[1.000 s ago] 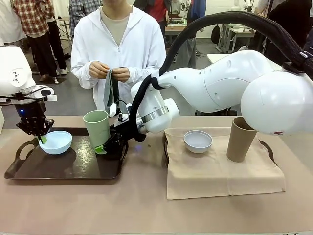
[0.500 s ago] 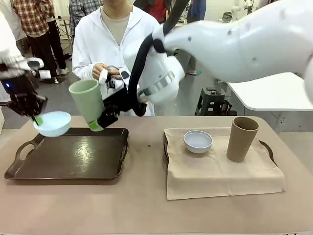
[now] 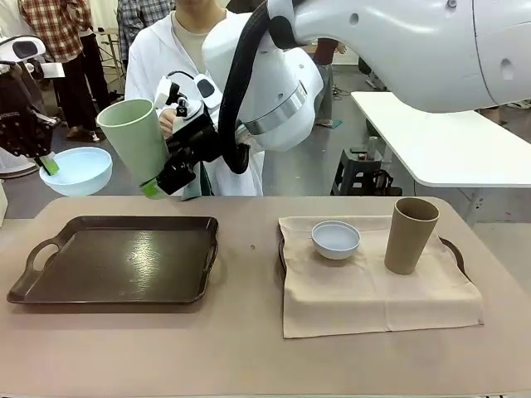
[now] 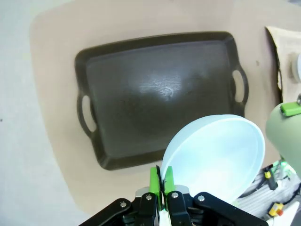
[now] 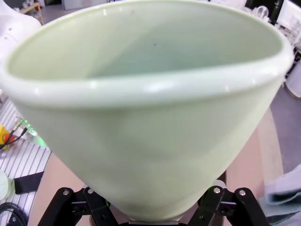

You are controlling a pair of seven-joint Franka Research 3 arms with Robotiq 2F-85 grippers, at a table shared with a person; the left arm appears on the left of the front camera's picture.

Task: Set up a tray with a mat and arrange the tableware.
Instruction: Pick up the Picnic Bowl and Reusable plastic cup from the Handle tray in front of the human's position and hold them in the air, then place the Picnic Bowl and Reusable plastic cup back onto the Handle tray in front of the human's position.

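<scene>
**Front view.** The left fingers (image 3: 50, 166) are clamped on the rim of the light blue bowl (image 3: 76, 170). They hold it in the air above the left end of the dark tray (image 3: 124, 261), which lies bare on the left half of the tabletop (image 3: 241, 348). The right fingers (image 3: 154, 189) grip the pale green tumbler (image 3: 133, 141) near its base, tilted, above the tray's far edge. The white bowl (image 3: 336, 239) and the tan tumbler (image 3: 409, 236) stand on a beige mat (image 3: 373, 303) at the right. Judged step: the dark tray stands free to receive a mat. The next move calls for holding both pieces clear until one is laid, then lowering them upright.

**Left wrist view.** The green pads, almost together, pinch the bowl's near rim, and the tray lies below.

**Right wrist view.** The tumbler's base sits between fingers set apart around it, its mouth toward the camera.
</scene>
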